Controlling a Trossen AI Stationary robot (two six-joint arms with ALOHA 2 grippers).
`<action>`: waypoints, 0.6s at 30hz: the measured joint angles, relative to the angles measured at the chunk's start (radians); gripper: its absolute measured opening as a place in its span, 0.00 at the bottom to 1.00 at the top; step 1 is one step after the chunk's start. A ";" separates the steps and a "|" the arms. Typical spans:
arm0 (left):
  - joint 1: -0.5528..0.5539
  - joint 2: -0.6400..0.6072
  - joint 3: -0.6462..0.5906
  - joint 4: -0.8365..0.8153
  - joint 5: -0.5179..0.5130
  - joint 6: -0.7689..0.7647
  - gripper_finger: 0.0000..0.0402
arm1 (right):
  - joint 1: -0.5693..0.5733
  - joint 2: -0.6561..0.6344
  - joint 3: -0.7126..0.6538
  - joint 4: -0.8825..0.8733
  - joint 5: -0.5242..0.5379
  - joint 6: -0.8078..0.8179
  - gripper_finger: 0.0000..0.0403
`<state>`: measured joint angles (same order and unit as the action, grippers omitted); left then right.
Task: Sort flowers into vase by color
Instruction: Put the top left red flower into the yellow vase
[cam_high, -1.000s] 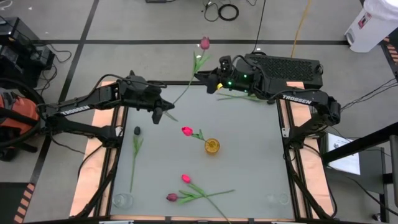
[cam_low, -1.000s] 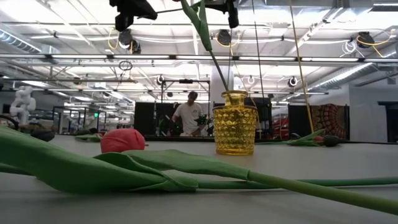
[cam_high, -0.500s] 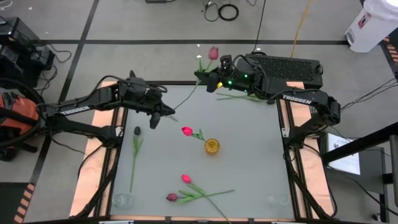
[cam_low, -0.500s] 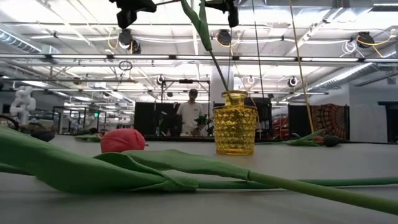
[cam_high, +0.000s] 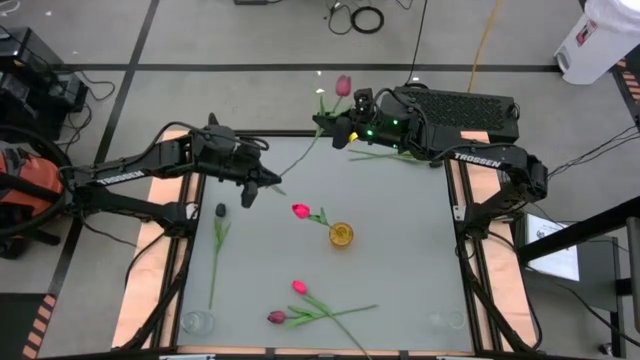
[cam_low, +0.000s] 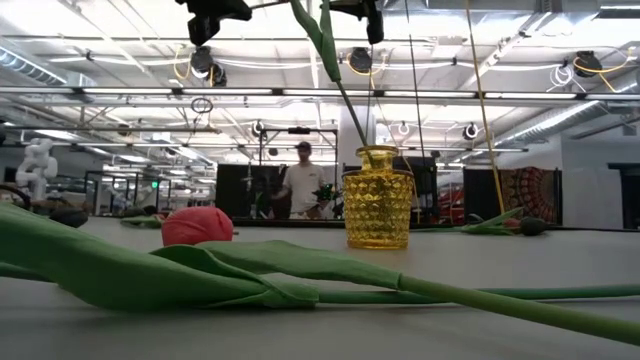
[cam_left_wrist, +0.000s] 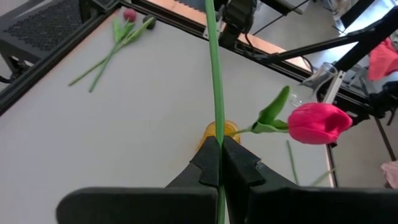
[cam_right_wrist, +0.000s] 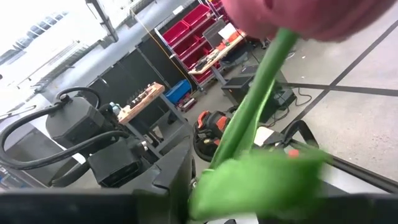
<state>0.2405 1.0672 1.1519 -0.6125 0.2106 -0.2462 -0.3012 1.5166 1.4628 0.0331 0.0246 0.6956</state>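
Note:
A pink-maroon tulip (cam_high: 343, 85) is held in the air over the table's far edge, and its long green stem (cam_high: 297, 150) slants down toward the left arm. My left gripper (cam_high: 268, 180) is shut on the stem's lower part. My right gripper (cam_high: 322, 122) is at the stem just below the head, where a leaf (cam_right_wrist: 255, 180) fills the right wrist view. The yellow glass vase (cam_high: 341, 235) stands mid-table. A red tulip (cam_high: 300, 211) stands in it with its head in the air. My left gripper (cam_left_wrist: 217, 152) pinches the lower part of the tulip's stem (cam_left_wrist: 215, 127) between its two shut fingers, which lie across it. The stem runs straight on past the fingertips toward the right arm, clear of the table. My right gripper holds the same tulip by the upper stem (cam_right_wrist: 258, 99), a short way below the head (cam_right_wrist: 311, 15). The leaf and the stem stand in front of the place of contact. The head sticks out beyond the table's far edge, lifted clear.
A near-black tulip (cam_high: 220, 210) lies by the left edge. Pink (cam_high: 298, 287) and maroon (cam_high: 277, 317) tulips lie near the near edge. More tulips (cam_high: 380, 153) lie at the far right. A clear glass (cam_high: 197, 322) stands at the near left corner. A person (cam_low: 303, 185) stands far behind.
The left gripper has turned and shifted a little toward the right, at the stem's lower part. The tulip has tipped, so its head has swung right and toward the table. For the last half second nothing has moved.

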 joint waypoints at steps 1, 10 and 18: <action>0.000 0.000 0.000 0.000 -0.004 0.000 0.01 | 0.000 0.000 0.000 0.000 0.000 0.000 0.30; 0.000 0.000 0.000 -0.003 -0.010 -0.004 0.01 | 0.002 0.000 0.000 0.000 -0.030 -0.043 0.02; 0.000 0.000 0.000 -0.005 -0.028 -0.010 0.03 | 0.002 -0.001 0.000 -0.006 -0.032 -0.053 0.00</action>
<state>0.2405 1.0672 1.1519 -0.6170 0.1829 -0.2558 -0.2996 1.5158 1.4628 0.0268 -0.0074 0.6428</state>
